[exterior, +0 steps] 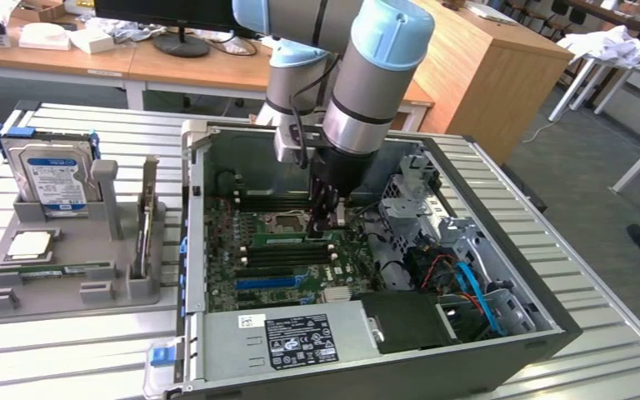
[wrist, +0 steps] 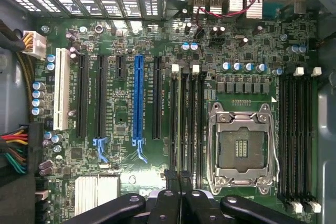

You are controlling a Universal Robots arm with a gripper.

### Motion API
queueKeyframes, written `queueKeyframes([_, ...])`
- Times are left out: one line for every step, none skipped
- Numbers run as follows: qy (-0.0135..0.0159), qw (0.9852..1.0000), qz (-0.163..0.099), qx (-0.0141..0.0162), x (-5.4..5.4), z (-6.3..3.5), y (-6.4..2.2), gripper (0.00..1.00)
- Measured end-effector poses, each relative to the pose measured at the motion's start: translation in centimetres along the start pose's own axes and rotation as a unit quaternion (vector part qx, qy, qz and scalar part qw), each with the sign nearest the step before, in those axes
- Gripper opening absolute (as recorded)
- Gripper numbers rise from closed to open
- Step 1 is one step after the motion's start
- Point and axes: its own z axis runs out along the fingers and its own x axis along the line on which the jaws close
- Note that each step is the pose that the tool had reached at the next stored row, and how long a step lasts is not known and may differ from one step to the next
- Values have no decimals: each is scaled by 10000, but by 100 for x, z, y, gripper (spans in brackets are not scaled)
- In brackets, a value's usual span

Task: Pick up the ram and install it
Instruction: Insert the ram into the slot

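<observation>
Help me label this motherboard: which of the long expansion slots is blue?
The blue slot, flanked by black slots; every other long slot is black except one white slot.

Grey floor (exterior: 587,179) lies beyond the slatted metal table (exterior: 620,333). A wooden desk (exterior: 76,57) stands far back on the exterior view's left, a white-legged table (exterior: 632,87) far right.

I'm counting across one green circuit board (wrist: 121,129): one long blue plastic slot (wrist: 138,103), one white plastic slot (wrist: 62,88), three long black plastic slots (wrist: 83,95), a single short black one (wrist: 119,69), and one square silver metal processor socket (wrist: 242,148). Outside the case there's one grey plastic holder (exterior: 131,287) and one boxy hard drive with a blue-and-white label (exterior: 53,179). And just one black pincer (wrist: 177,178), mine.
</observation>
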Motion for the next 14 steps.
queueKeyframes([0, 10000, 0, 0, 0, 0, 0, 11])
queueKeyframes([0, 10000, -1, 0, 0, 0, -1, 11])
queueKeyframes([0, 10000, -1, 0, 0, 0, -1, 11])
queueKeyframes([0, 10000, -1, 0, 0, 0, -1, 11])
queueKeyframes([1, 10000, -1, 0, 1, 1, -1, 11])
queueKeyframes([0, 10000, -1, 0, 1, 4, -1, 11])
queueKeyframes([0, 10000, -1, 0, 1, 9, -1, 11])
queueKeyframes([0, 10000, -1, 0, 1, 15, -2, 11])
queueKeyframes([0, 10000, -1, 0, 2, 22, -2, 11])
queueKeyframes([1, 10000, -1, 0, 2, 31, -2, 11])
queueKeyframes([0, 10000, -1, 1, 2, 40, -3, 11])
queueKeyframes([0, 10000, -1, 1, 3, 48, -3, 11])
queueKeyframes([0, 10000, -1, 1, 3, 57, -3, 11])
queueKeyframes([0, 10000, -1, 1, 4, 66, -4, 11])
